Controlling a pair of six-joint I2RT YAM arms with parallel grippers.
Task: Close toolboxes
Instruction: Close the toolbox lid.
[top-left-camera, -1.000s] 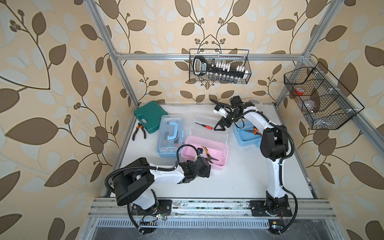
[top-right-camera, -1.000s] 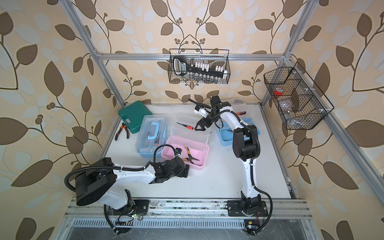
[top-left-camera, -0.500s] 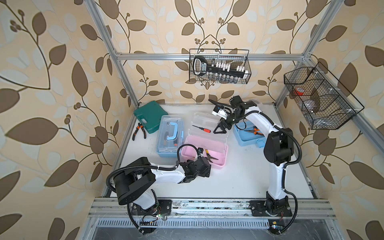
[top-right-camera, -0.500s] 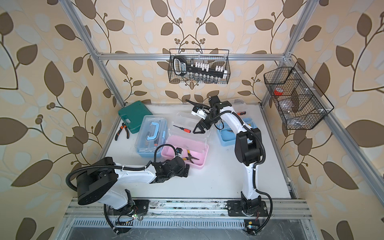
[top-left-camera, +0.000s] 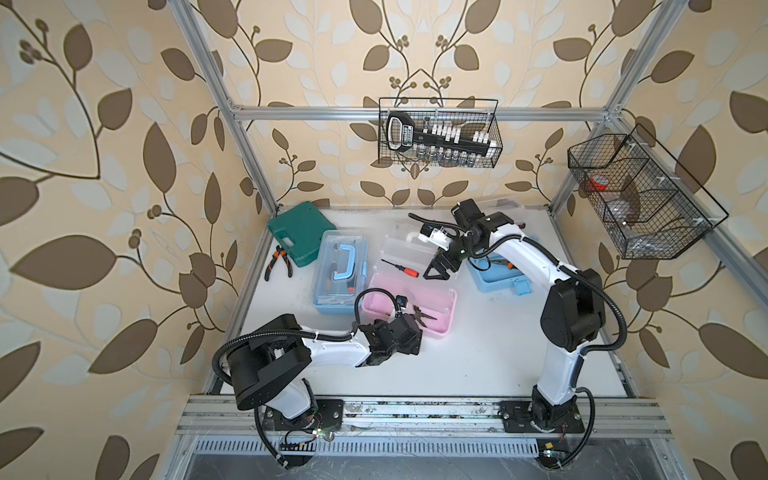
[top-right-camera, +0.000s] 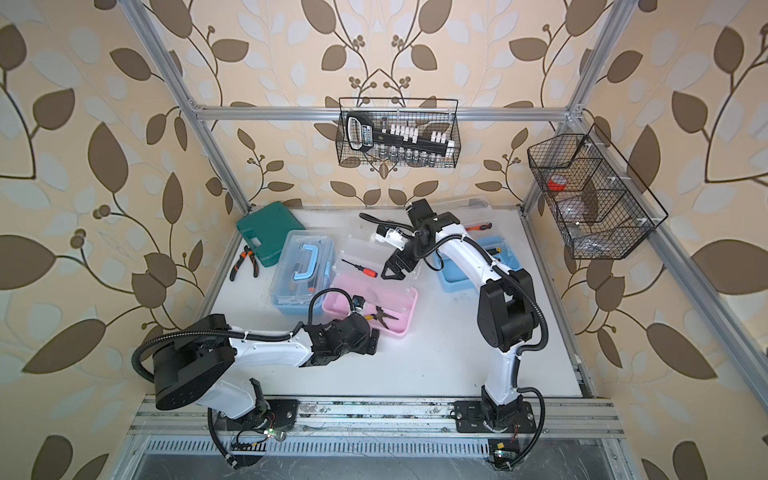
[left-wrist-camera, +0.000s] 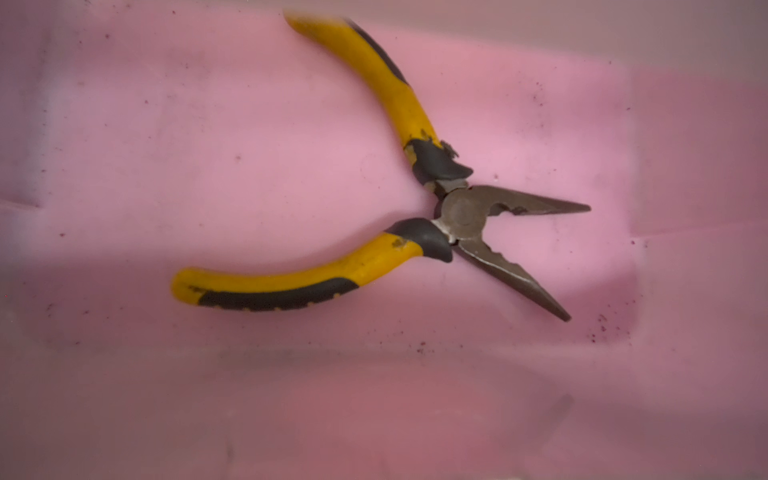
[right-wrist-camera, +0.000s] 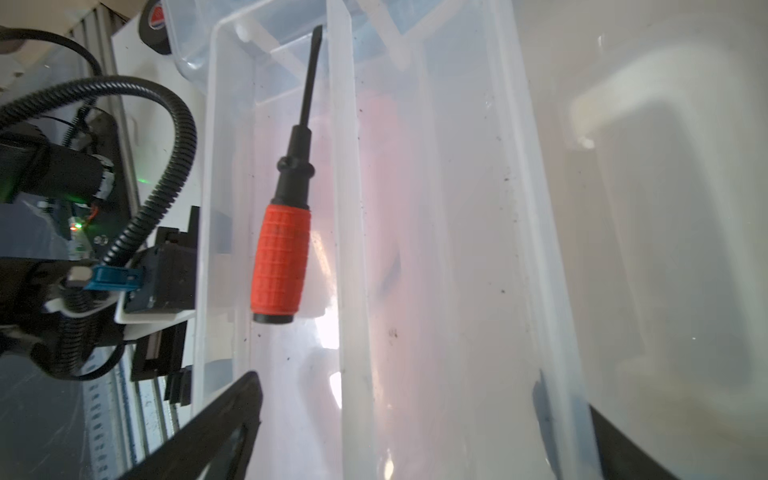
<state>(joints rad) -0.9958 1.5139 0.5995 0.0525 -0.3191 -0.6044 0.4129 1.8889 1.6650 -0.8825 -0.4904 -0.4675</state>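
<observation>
Screwdriver (top-left-camera: 401, 269) on lid (top-left-camera: 395, 249) of open pink toolbox (top-left-camera: 448, 316); right gripper (top-left-camera: 437, 274) agape, empty; left gripper (top-left-camera: 411, 332) apparently likewise.

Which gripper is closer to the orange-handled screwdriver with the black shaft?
Right. The right gripper hangs open beside the orange-handled screwdriver, over the clear plastic lid it lies in. The left gripper sits farther off, at the near edge of the pink plastic toolbox.

The wrist view's edge cuts off the right tool's fingers (right-wrist-camera: 220, 409).
</observation>
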